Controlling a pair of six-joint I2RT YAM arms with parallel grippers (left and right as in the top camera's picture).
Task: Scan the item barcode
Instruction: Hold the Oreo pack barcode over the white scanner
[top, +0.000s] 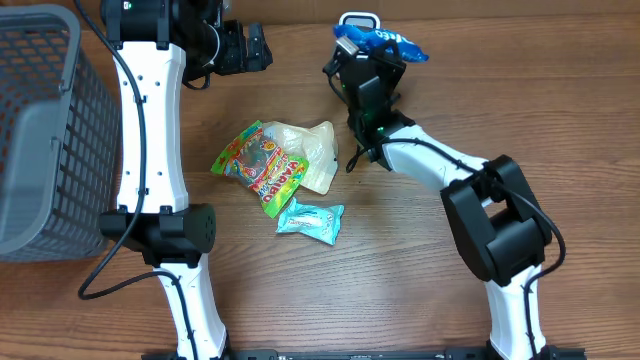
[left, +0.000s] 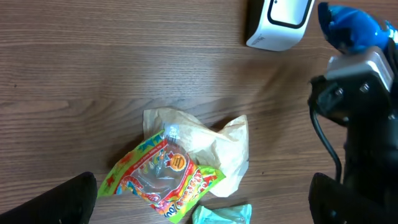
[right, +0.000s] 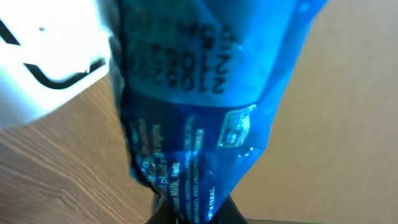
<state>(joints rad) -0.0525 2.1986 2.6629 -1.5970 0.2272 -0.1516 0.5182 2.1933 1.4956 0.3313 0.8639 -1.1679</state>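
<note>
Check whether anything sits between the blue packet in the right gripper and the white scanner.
Nothing visible does. The blue packet, clamped in the right gripper, hangs right beside the white scanner; the other snacks lie away at mid-table.

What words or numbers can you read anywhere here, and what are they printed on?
"2105", seemingly, starts two stamped digit rows on the blue packet; the rest is blurred.
Blue packet's small print: too blurred.
Colourful sweets packet: lettering too small.
Teal packet: too small.
White scanner: no text, only a black outline.
</note>
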